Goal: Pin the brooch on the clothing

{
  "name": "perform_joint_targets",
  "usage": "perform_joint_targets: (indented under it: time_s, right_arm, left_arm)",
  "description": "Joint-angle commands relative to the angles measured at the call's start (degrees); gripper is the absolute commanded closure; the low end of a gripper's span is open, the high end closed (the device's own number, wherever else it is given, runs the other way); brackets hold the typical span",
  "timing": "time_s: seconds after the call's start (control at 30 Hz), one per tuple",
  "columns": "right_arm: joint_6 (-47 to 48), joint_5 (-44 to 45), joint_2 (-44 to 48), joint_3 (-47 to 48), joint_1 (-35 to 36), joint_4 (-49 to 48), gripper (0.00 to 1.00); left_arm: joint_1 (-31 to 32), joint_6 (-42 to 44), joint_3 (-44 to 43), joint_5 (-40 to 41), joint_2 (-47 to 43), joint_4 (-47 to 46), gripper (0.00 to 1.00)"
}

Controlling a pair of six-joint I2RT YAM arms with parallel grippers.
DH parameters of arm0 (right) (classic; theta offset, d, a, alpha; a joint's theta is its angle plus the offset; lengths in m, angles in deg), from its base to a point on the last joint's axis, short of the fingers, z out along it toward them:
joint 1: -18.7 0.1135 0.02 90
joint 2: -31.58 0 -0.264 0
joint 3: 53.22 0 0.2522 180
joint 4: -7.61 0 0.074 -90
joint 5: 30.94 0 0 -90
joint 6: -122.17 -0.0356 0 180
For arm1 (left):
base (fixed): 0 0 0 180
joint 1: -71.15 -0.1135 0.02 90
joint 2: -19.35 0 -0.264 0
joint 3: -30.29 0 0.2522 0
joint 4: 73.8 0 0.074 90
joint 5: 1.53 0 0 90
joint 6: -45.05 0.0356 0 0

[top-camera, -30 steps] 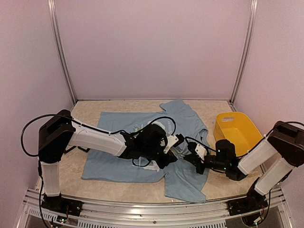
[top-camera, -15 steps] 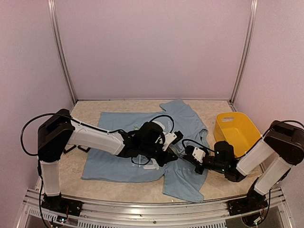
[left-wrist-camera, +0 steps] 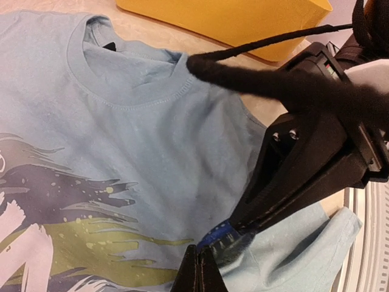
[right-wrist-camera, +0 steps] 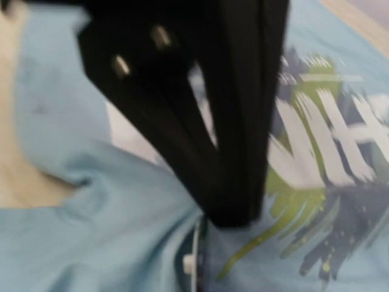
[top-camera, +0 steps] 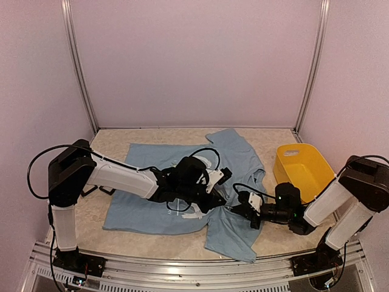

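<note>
Now logging claw-to-brooch geometry, all places taken from the green streak of the print on the clothing.

Find the brooch just off the streak's outer end, tilted up on a ridge of fabric rather than lying flat. Dark blue face toward the left wrist camera, pale rim edge-on toward the right wrist camera.

Note right claw pressed together, tips at the brooch on the side away from the streak, long axis running obliquely outward from it. Cannot tell whether nipping the brooch or only bearing on it.

Note left claw pressed together too, tips just beside the brooch at the streak's end, gripping nothing visible.

Judge right claw the nearer. Expect the coming move to depend on keeping the brooch's back toward the fabric. Pin itself not visible.
</note>
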Motion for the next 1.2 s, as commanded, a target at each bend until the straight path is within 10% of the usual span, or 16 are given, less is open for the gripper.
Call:
perform_joint_targets:
  time_s: [0.0, 0.43, 0.83, 1.17]
  right_arm:
    - [-6.5, -9.8, 0.6, -0.2, -1.4, -5.8, 1.00]
    - [-12.1, -15.2, -2.2, 1.4, -5.3, -7.0, 1.00]
    - [-6.5, -2.7, 1.0, 2.1, -5.3, -0.8, 1.00]
    - [-3.6, 0.4, 0.7, 1.2, -1.8, -0.6, 1.00]
  left_arm:
    - [-0.4, -0.6, 1.0, 0.3, -2.3, -1.6, 1.00]
    - [-1.5, 1.0, 7.7, 3.0, -8.9, -1.9, 0.76]
    - [-0.6, 14.5, 9.0, -5.1, -7.1, -1.6, 0.47]
    - [0.8, 12.8, 0.1, -0.6, 2.0, 4.8, 0.56]
